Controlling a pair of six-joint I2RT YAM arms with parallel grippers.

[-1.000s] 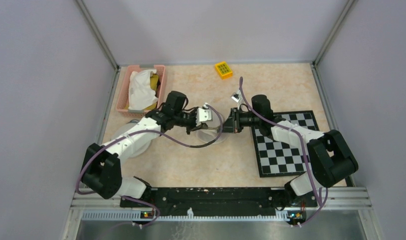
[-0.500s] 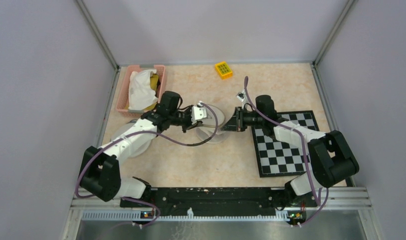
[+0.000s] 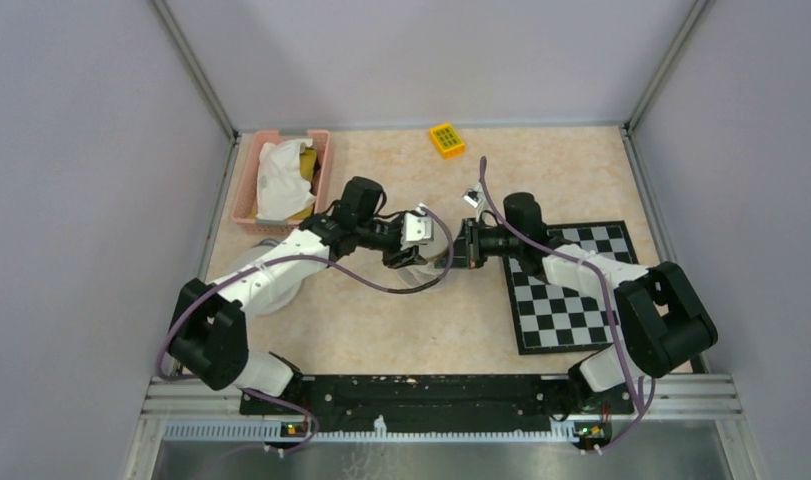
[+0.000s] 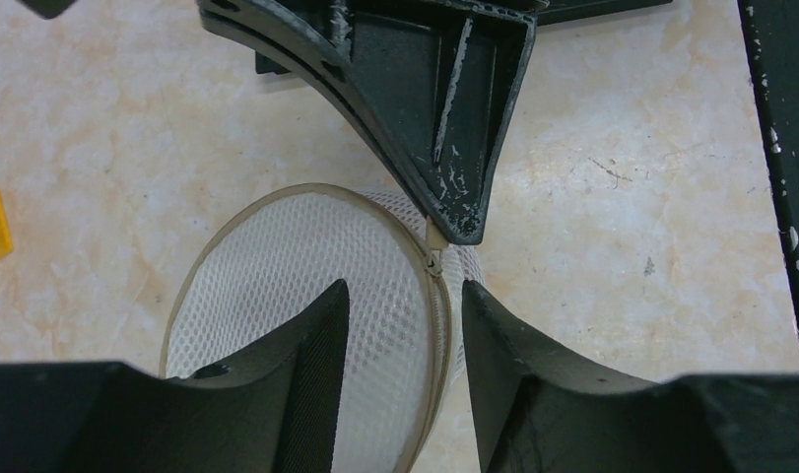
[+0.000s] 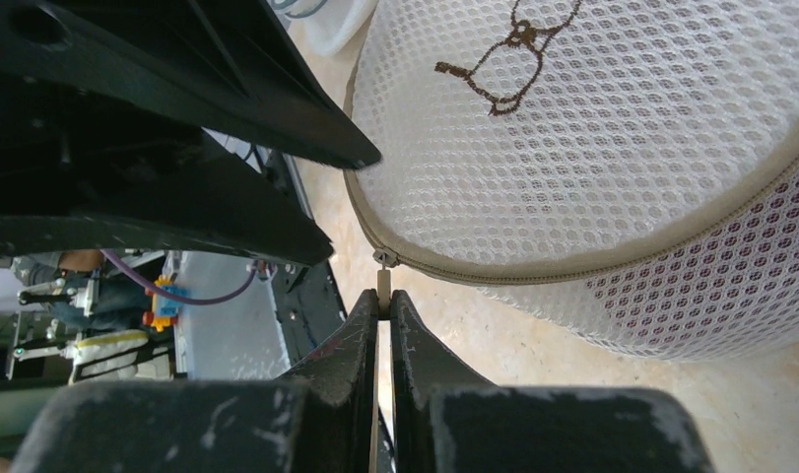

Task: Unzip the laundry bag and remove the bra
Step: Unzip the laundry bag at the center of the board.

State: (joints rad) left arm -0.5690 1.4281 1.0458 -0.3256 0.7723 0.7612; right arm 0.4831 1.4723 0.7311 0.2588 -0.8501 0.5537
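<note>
Left tool (image 4: 403, 296), lately shut, now half apart astride laundry bag (image 4: 297, 266) rim; right tool (image 5: 385, 301) tight on zipper pull (image 5: 383, 279).

The top camera looks down from high behind the arms and takes in the whole table (image 3: 451, 330). Each wrist camera sits close behind its own gripper, the left gripper (image 4: 403, 296) and the right gripper (image 5: 385, 301), facing one another across the laundry bag (image 3: 426, 265). Both wrist views share the zip pull (image 5: 382, 283) at close range.
</note>
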